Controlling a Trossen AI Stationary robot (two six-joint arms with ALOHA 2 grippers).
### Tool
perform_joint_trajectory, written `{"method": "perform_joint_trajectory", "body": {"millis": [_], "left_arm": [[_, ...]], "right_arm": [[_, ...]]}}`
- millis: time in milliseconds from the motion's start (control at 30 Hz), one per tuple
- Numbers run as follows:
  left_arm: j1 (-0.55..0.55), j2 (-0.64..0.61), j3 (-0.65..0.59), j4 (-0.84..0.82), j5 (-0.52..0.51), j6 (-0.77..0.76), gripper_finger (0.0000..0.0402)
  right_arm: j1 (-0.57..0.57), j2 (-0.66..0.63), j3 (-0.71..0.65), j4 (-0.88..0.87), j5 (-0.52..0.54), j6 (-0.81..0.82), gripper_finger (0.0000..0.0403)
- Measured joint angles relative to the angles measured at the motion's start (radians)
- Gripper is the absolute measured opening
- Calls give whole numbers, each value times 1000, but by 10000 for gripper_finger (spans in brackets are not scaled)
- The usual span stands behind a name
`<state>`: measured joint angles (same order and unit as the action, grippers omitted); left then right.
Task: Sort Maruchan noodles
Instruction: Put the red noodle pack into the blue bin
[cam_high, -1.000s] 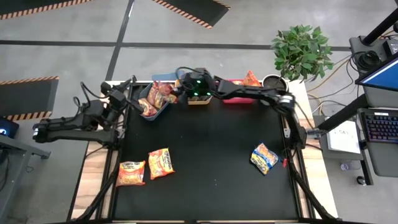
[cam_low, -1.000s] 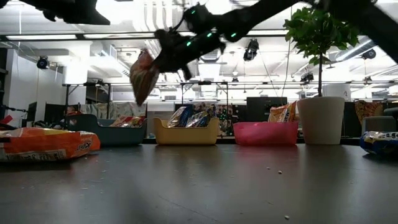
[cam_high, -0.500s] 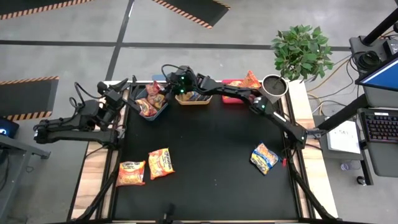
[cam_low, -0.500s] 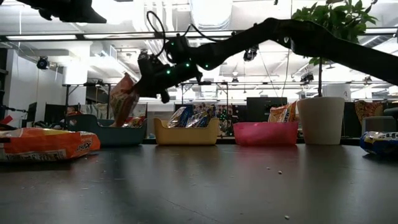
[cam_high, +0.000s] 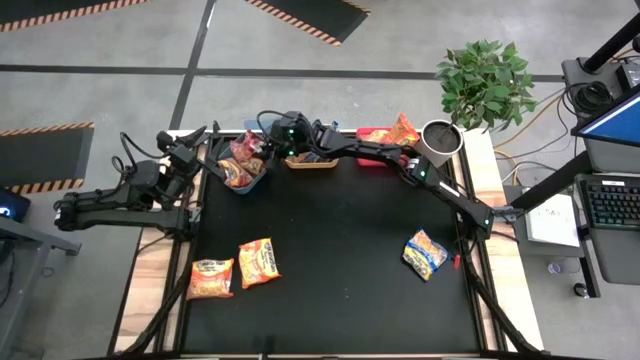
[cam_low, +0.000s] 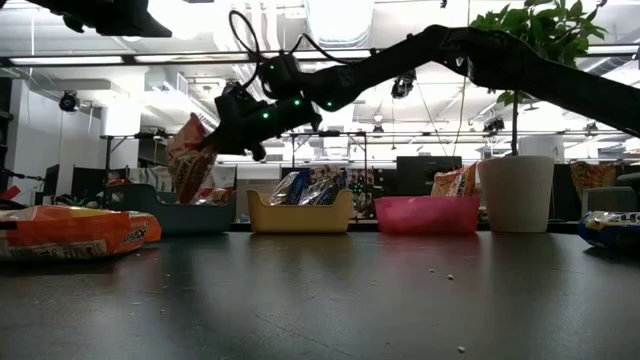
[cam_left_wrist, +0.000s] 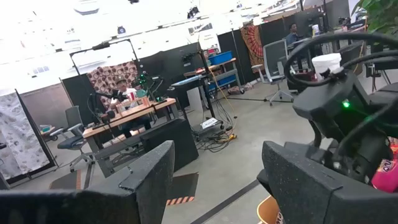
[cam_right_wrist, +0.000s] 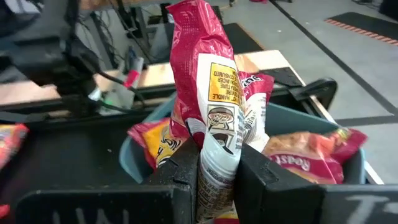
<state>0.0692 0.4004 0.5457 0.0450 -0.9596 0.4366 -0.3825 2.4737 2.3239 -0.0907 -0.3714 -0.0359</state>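
My right gripper (cam_high: 262, 143) reaches along the table's far edge and is shut on a red Maruchan noodle packet (cam_right_wrist: 208, 81), which it holds over the blue bin (cam_high: 247, 178). In the low view the packet (cam_low: 190, 158) hangs tilted beside the gripper (cam_low: 222, 135), its lower end at the bin's rim (cam_low: 185, 212). More red packets (cam_right_wrist: 311, 158) lie in that bin. My left gripper (cam_left_wrist: 214, 180) waits open at the far left, level, with nothing between its fingers. Three packets lie flat on the table: two (cam_high: 211, 278) (cam_high: 259, 262) at near left and a blue one (cam_high: 426, 253) at right. My right gripper pinches one crimped end of the packet (cam_right_wrist: 217, 165) between its two fingers (cam_right_wrist: 185, 168). The fingers come nearly level from the table's right, slanting a little down. The packet sticks out past the fingertips, edge-on and tilted. Whether its far end touches the packets below, I cannot tell.
A yellow bin (cam_high: 312, 160) with packets and a pink bin (cam_high: 378, 135) with an orange packet (cam_high: 404, 128) stand along the far edge, right of the blue bin. A white plant pot (cam_high: 440, 138) sits at the far right corner. The dark mat's middle (cam_high: 340, 240) is bare.
My right gripper has moved toward the table's left edge and down, rolling a little, and has carried the red packet from beside the blue bin's right edge to over the blue bin. It has stayed shut on the packet throughout.
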Motion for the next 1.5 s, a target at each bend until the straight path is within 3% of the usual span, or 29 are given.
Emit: {"method": "perform_joint_trajectory", "body": {"millis": [233, 567, 700, 1100, 1233, 1500], "left_arm": [[0, 3, 0, 4, 0, 0, 226], [0, 24, 0, 7, 1, 1, 226], [0, 30, 0, 15, 1, 11, 226], [0, 60, 0, 28, 1, 11, 226], [0, 90, 0, 27, 1, -12, 226], [0, 190, 34, 40, 1, -90, 219]], "right_arm": [[23, 0, -55, 48, 158, 5, 60], [25, 1, -68, 59, 163, 12, 137], [26, 1, -68, 89, 163, -2, 150], [51, -4, -119, 184, 162, -19, 100], [46, -71, -121, 82, 138, -15, 80], [58, -348, -189, -252, 68, -169, 46]]}}
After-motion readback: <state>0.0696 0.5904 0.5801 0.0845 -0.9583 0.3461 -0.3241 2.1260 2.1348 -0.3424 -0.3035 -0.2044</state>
